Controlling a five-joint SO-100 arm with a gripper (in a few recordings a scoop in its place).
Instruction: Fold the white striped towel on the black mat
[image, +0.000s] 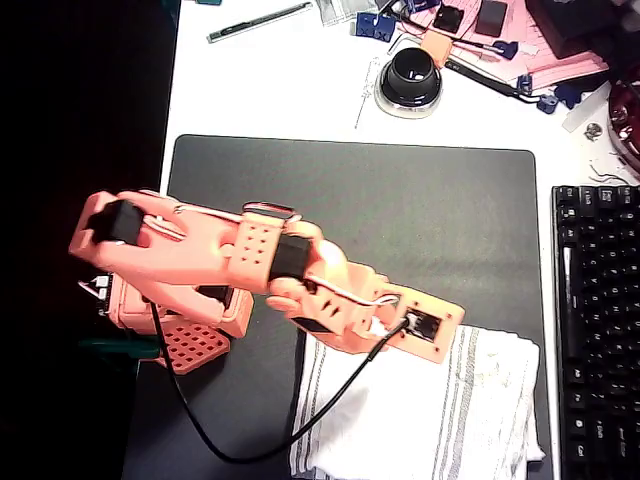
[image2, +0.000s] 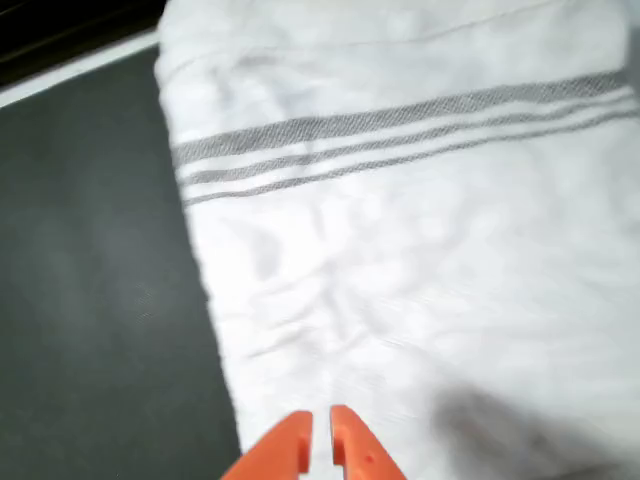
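Beneath the orange arm (image: 270, 265) in the overhead view, the black mat (image: 400, 200) spreads across the white desk, and the white striped towel (image: 440, 410) lies on the mat's lower right part, just below and to the right of the arm's wrist end, with its grey stripes running along its left and right sides; the claw itself is hidden under the wrist here. A black keyboard (image: 598, 320) sits off the mat's right edge, well to the right of the arm, and a round black and silver object (image: 409, 80) stands on the desk beyond the mat's top edge. In the wrist view, the claw (image2: 321, 440) hangs over the towel (image2: 420, 250), its two orange fingertips (image2: 285, 445) drawn nearly together with only a thin slit between them and nothing held. The cloth stretches ahead and to the right of the tips, its stripe group crossing far ahead, while bare mat (image2: 100, 280) lies to their left.
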